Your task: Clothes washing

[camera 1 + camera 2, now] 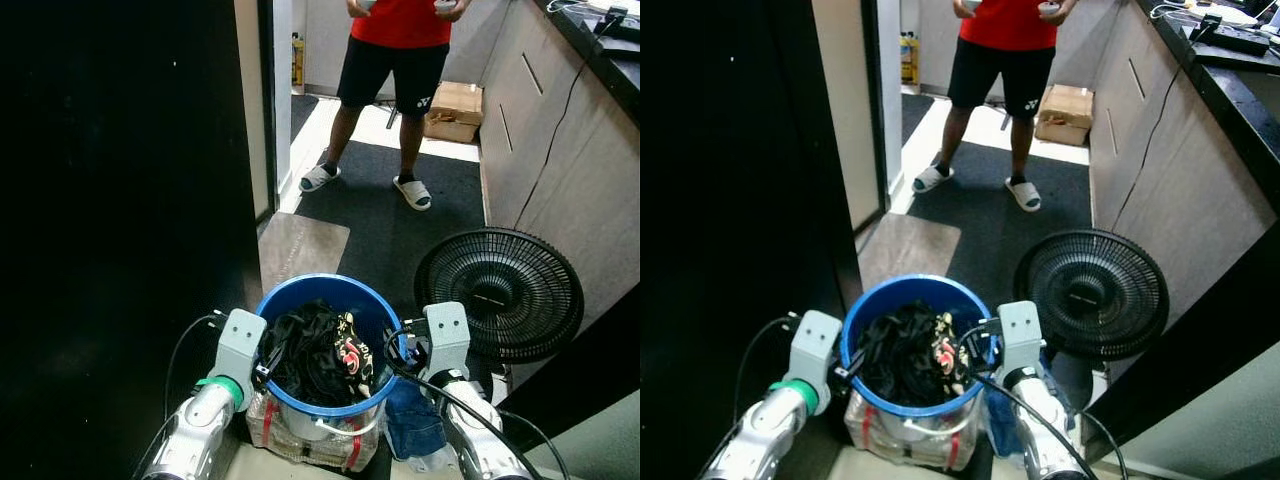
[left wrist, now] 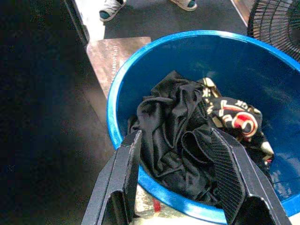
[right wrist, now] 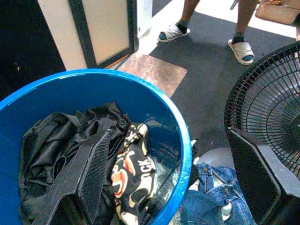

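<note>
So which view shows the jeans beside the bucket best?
The right wrist view: the jeans lie close up by the blue bucket. Both eye views show a partly hidden blue patch behind the right arm.

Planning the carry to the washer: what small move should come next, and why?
Probably close both grippers on the blue bucket's rim. The left gripper and right gripper each straddle the rim with open jaws, one finger inside by the dark clothes, one outside, so nothing is gripped yet.
</note>
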`<state>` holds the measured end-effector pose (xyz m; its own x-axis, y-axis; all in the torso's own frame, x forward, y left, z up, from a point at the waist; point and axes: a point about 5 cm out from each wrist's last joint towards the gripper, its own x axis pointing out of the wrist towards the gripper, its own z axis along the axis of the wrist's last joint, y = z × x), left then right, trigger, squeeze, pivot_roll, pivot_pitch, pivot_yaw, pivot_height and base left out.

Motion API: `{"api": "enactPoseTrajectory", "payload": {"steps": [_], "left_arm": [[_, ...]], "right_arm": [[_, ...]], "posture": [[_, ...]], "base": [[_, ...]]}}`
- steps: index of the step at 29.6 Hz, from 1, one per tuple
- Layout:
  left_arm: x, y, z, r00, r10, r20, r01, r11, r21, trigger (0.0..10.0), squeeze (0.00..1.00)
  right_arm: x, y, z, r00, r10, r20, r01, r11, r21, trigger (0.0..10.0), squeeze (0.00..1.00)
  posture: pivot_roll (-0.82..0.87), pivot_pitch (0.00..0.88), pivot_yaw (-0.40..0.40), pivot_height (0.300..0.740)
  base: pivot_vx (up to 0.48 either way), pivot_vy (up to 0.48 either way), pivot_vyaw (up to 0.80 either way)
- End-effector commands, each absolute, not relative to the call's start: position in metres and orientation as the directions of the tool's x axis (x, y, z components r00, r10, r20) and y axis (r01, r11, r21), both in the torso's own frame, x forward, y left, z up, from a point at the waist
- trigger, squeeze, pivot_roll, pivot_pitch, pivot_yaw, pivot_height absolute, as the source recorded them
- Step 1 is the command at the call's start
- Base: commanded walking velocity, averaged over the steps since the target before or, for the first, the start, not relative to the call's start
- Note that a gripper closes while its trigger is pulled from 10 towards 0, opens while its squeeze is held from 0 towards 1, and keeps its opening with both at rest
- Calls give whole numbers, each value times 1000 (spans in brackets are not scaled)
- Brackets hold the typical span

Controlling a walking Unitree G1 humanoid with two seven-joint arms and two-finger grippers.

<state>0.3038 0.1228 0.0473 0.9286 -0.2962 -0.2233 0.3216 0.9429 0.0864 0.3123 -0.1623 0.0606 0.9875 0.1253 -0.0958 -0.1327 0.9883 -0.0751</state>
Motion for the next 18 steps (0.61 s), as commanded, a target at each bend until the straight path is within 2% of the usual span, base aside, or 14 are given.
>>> {"api": "enactPoseTrajectory", "payload": {"steps": [1, 8, 18], "left_arm": [[300, 113, 45, 918, -326, -227, 352, 933, 81, 10000, 0], [305, 97, 58, 913, -366, -179, 381, 923, 57, 10000, 0], [300, 94, 54, 909, -375, -183, 392, 918, 63, 10000, 0]], "right_arm": [[309, -165, 56, 989, 110, -103, -118, 990, -71, 10000, 0], [312, -166, 62, 992, 104, -73, -109, 992, -69, 10000, 0], [312, -159, 62, 989, 130, -64, -136, 986, -96, 10000, 0]], "posture": [[-9, 96, 18, 740], [-12, 98, 24, 740], [-8, 101, 22, 740]], "base": [[0, 0, 0], [0, 0, 0], [0, 0, 0]]}}
